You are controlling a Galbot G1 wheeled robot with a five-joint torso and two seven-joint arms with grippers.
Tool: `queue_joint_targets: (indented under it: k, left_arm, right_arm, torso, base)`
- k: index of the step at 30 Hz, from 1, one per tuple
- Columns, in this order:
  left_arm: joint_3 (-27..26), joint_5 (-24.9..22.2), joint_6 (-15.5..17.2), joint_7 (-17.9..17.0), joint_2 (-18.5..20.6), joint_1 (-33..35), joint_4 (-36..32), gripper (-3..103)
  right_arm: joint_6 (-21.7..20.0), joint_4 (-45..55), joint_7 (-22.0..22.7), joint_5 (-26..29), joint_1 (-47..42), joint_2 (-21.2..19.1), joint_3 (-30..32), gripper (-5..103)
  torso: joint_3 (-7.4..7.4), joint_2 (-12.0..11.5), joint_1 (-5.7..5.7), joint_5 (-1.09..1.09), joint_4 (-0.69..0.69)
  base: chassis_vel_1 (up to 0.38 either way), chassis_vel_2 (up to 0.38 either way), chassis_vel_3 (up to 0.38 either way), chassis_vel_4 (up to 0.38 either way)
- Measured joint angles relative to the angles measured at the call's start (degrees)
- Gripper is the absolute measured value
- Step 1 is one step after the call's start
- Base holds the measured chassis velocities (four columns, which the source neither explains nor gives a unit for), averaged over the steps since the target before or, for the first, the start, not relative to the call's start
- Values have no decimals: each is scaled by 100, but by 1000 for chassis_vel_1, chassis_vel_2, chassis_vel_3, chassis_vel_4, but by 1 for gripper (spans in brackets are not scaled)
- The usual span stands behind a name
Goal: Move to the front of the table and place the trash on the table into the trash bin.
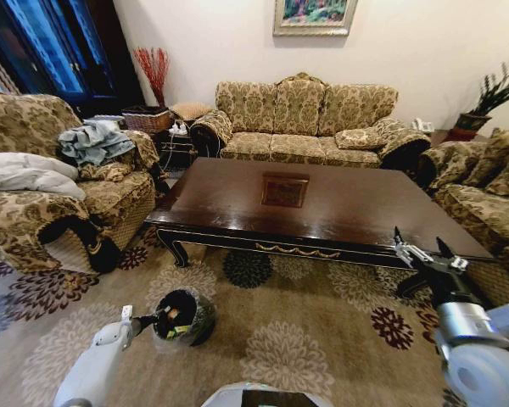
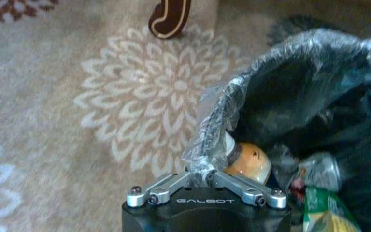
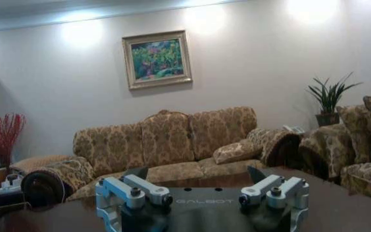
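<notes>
Left jaws (image 2: 206,180) clenched on the liner rim of the trash bin (image 2: 314,96); bin sits on the carpet directly ahead of and below them. Inside, just past the jaws: tan bottle (image 2: 249,160), silver can (image 2: 319,169), green-yellow packet (image 2: 324,212). Silver-white wrapper I cannot pick out. Right jaws (image 1: 421,247) released and empty, hovering over the near right edge of the worktop (image 1: 339,208), whose dark surface carries no trash that I can see. My reading: the task is at or near its end, with the left jaws on the bag rim. To do this well I would let go of the liner cleanly, lifting straight up so the bag does not drag and tip the bin, then confirm the wrapper is inside
</notes>
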Motion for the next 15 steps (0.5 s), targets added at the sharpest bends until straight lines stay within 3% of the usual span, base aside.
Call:
queue_joint_targets:
  k: [1, 4, 8, 12, 15]
  left_arm:
    - [0, 0, 0, 0, 0, 0, 0, 0]
    - [-12, -80, 429, 64, 307, 381, -416, 0]
    - [-4, -191, 564, 72, 698, 679, -760, 0]
    - [-16, -384, 593, 60, 865, 847, -1006, 0]
    - [-62, -641, 569, -4, 950, 909, -1172, 0]
  right_arm:
    - [0, 0, 0, 0, 0, 0, 0, 100]
    - [36, -73, -9, -35, 62, 60, -96, 100]
    - [108, -157, -34, -126, 85, 145, -220, 100]
    - [173, -206, -73, -193, 68, 233, -298, 100]
    - [288, -300, -139, -294, -34, 312, -388, 100]
  torso:
    - [0, 0, 0, 0, 0]
    - [2, -1, 1, -17, 1]
    - [3, -1, 1, 5, 6]
    - [3, -1, 1, -4, 8]
    - [2, -1, 1, 3, -1]
  base:
    - [0, 0, 0, 0]
    - [0, 0, 0, 0]
    - [0, 0, 0, 0]
    - [0, 0, 0, 0]
    - [0, 0, 0, 0]
